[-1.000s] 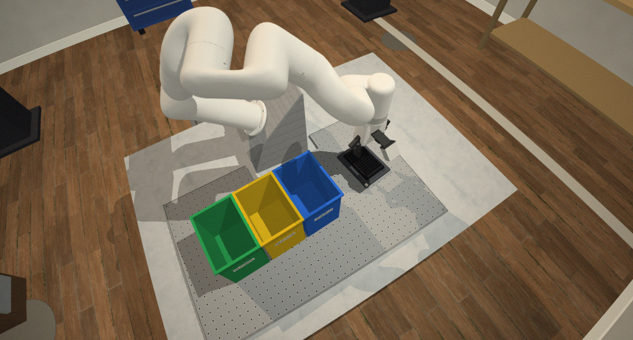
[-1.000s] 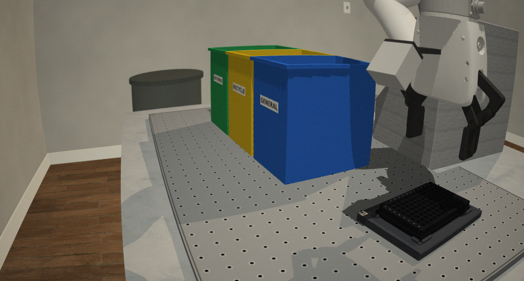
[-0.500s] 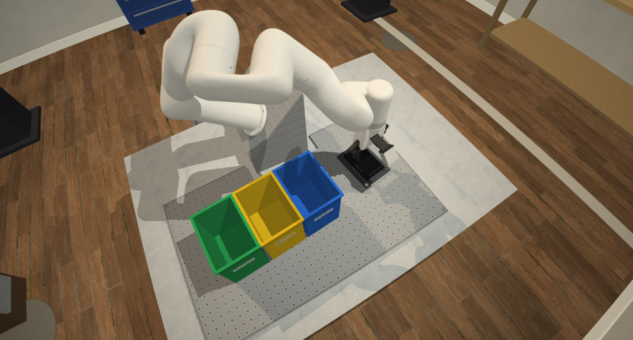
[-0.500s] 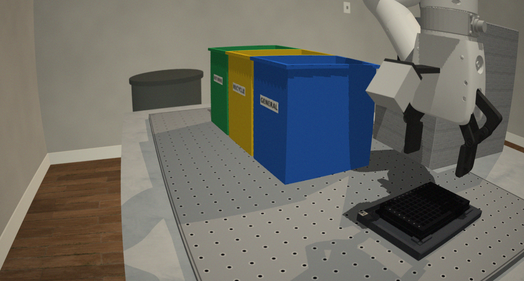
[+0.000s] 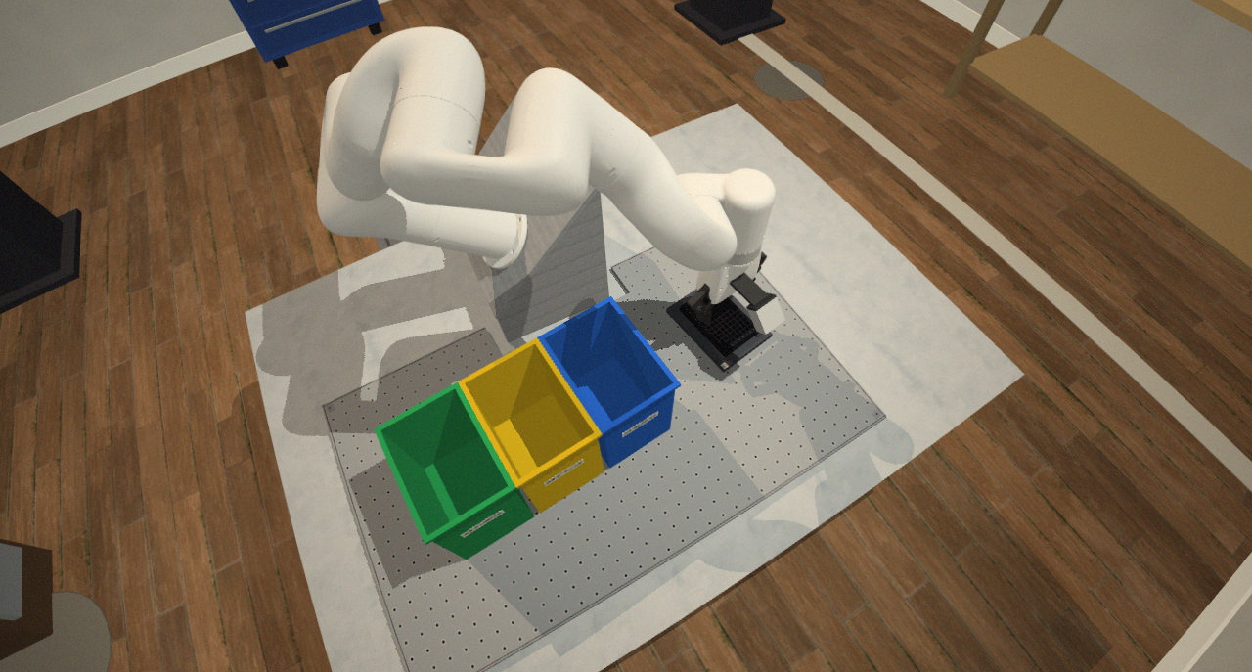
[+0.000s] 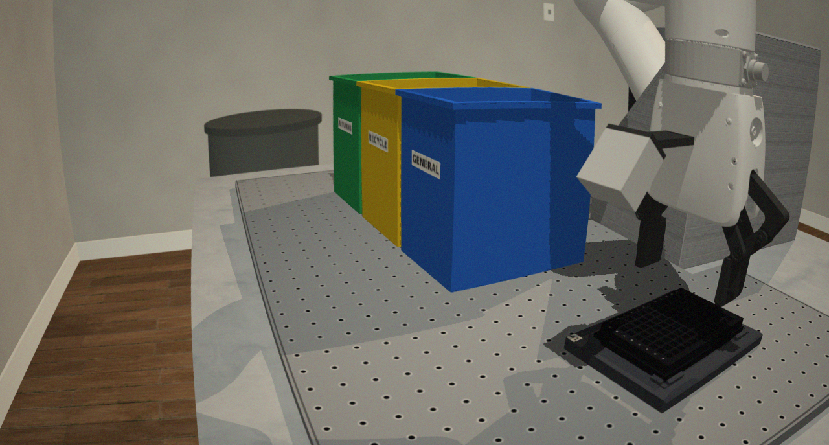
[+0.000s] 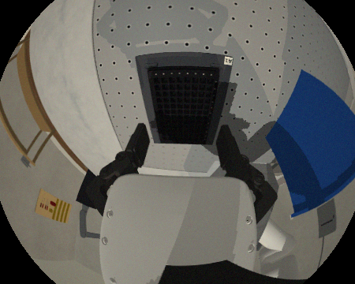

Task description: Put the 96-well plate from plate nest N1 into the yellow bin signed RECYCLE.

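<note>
The black 96-well plate (image 6: 671, 325) lies in the dark plate nest N1 (image 6: 663, 350) on the perforated board, to the right of the bins; it also shows in the overhead view (image 5: 726, 328) and the wrist view (image 7: 184, 104). My gripper (image 6: 686, 275) is open and empty, a little above the plate's far end, its fingertips apart from the plate; it also shows in the wrist view (image 7: 182, 143). The yellow bin signed RECYCLE (image 5: 531, 419) stands upright between the other two bins, seen side-on in the exterior view (image 6: 381, 155).
The blue bin signed GENERAL (image 6: 492, 184) stands closest to the nest, and the green bin (image 5: 449, 470) is at the far end of the row. A grey wedge-shaped block (image 5: 547, 256) stands behind the bins by the arm's base.
</note>
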